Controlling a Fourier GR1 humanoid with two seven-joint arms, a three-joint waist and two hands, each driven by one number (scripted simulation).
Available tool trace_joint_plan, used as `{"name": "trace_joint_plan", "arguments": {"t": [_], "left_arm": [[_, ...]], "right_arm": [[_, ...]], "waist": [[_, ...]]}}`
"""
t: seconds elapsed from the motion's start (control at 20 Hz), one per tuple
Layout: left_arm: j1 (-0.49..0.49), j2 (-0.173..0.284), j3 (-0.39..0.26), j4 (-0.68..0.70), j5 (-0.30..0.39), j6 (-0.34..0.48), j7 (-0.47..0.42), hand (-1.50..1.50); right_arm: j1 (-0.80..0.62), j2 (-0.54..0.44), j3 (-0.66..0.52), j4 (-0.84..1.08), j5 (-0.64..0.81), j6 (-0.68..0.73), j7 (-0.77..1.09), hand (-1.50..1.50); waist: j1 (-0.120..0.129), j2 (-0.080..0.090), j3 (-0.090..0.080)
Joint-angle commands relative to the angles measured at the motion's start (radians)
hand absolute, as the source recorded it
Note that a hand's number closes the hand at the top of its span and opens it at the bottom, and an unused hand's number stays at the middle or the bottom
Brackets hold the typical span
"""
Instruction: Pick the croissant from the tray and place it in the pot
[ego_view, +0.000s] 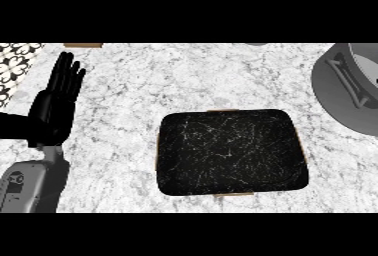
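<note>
A black tray (231, 152), square with rounded corners and a scratched, speckled face on thin wooden edging, lies on the white-grey marbled counter (162, 80). Up-right of the tray sits the grey metal pot (339, 90). Well left of the tray the left hand (55, 102) rests, fingers straight, released. The croissant cannot be seen. No readable writing.

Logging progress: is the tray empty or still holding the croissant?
Empty: the tray shows only its bare black surface, no croissant. Only the left hand shows, open at the left.
</note>
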Motion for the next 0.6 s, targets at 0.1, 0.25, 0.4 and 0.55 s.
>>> {"name": "trace_joint_plan", "arguments": {"t": [0.1, 0.25, 0.4, 0.55], "left_arm": [[-0.008, -0.012, -0.002, 0.001, -0.009, 0.019, 0.013, 0.00], [0.008, -0.008, 0.007, 0.040, 0.002, -0.017, -0.041, 0.00], [0.014, -0.019, -0.010, 0.006, 0.000, -0.009, -0.004, 0.00], [-0.034, -0.036, -0.008, 0.036, -0.015, 0.017, -0.020, 0.00]], "right_arm": [[0.025, 0.048, -0.159, 0.034, -0.208, -0.089, -0.125, -1.50], [0.021, 0.007, -0.193, 0.049, -0.281, -0.035, -0.306, -1.50], [0.064, 0.030, -0.197, 0.035, -0.307, -0.101, -0.427, -1.50], [0.036, 0.009, -0.210, -0.003, -0.346, -0.139, -0.514, -1.50]], "waist": [[0.002, 0.001, 0.002], [0.004, 0.005, 0.002], [0.011, 0.005, 0.003], [-0.001, 0.002, 0.001]]}}
